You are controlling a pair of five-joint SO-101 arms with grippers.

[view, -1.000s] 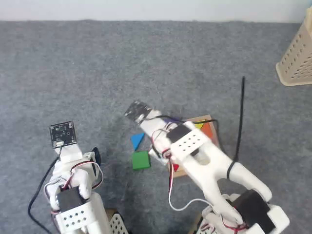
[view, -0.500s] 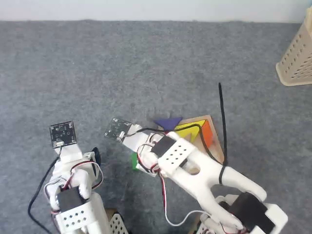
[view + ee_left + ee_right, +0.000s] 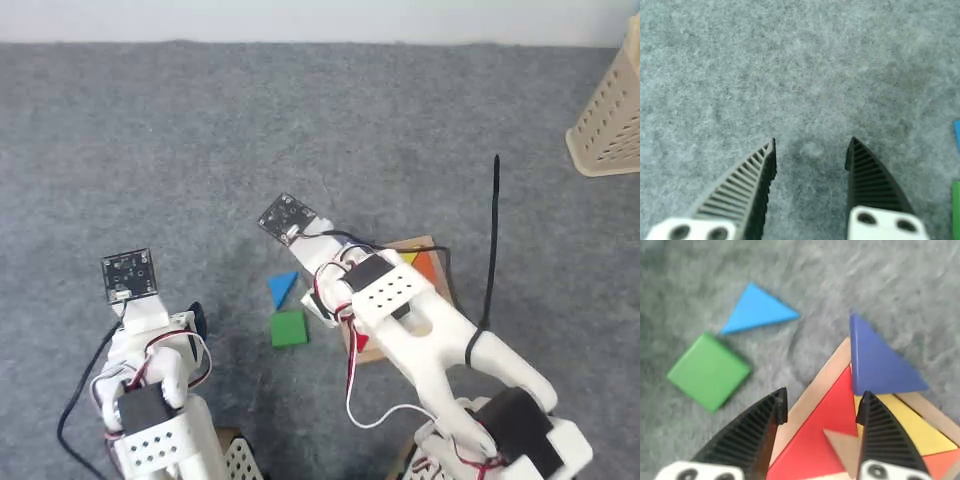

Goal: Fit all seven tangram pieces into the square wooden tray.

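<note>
High view: right arm swung back, uncovering blue triangle.

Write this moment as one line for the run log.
left gripper open over carpet | right gripper open over tray corner | dark blue triangle across tray rim | light blue triangle, green square outside tray

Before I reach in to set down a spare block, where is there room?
Bare carpet runs across the far side, from the left edge to the basket. Crowded around the tray: blue triangle, green square and the right end effector cluster there.
</note>
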